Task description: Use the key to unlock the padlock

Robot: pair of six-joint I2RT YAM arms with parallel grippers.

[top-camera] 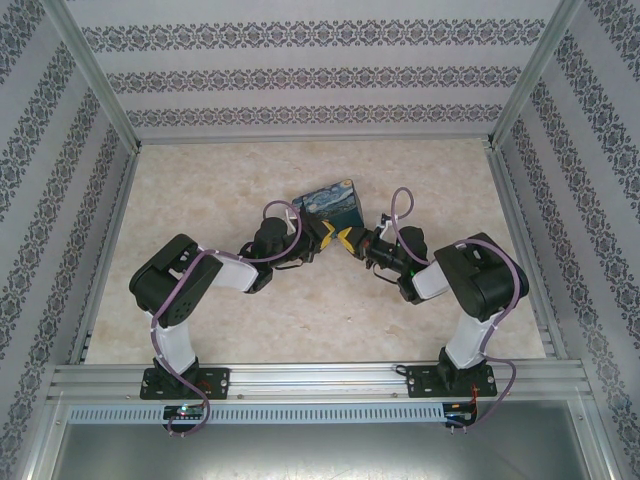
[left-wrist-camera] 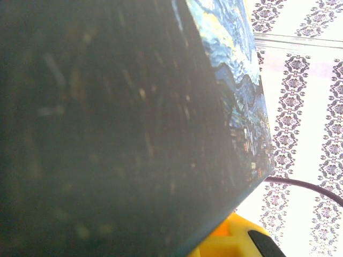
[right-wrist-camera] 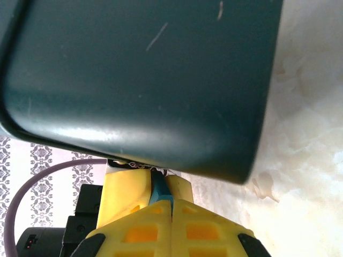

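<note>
Dark tin (right-wrist-camera: pixel 139 80) against both wrist cameras; from the right wrist, blue padlock (right-wrist-camera: pixel 161 190) gripped in left tool (right-wrist-camera: pixel 154 181), right tool (right-wrist-camera: pixel 171 211) closed.

Pale cream marbled tabletop (top-camera: pixel 200 200), aluminium rails along its near edge and both sides, one dark rectangular tin (top-camera: pixel 330 203) with a blue-and-yellow starry-night lid lay on it just behind the middle, picture upward, turned slightly askew, bare marble all around it.

Tin (top-camera: pixel 331 203) crowding centre, open table (top-camera: pixel 200 190) around
</note>
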